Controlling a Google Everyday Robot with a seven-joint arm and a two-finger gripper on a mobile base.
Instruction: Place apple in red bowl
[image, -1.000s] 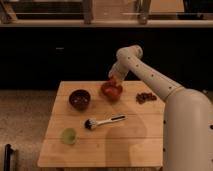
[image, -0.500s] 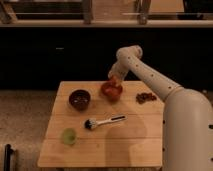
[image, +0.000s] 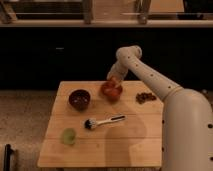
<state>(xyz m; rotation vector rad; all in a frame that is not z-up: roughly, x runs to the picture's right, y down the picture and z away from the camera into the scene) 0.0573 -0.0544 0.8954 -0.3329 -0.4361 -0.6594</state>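
The bright orange-red bowl (image: 111, 92) stands on the wooden table (image: 125, 145), near its back edge at the middle. My gripper (image: 113, 80) hangs right over the bowl, close to its rim, at the end of the white arm that reaches in from the right. A reddish shape shows at the gripper, and I cannot tell whether it is the apple or part of the bowl. No apple shows clearly elsewhere.
A darker maroon-brown bowl (image: 79, 99) stands left of the red bowl. A brush with a white handle (image: 104, 121) lies at the table's middle. A pale green round object (image: 68, 136) sits front left. A brown cluster (image: 145, 97) lies back right.
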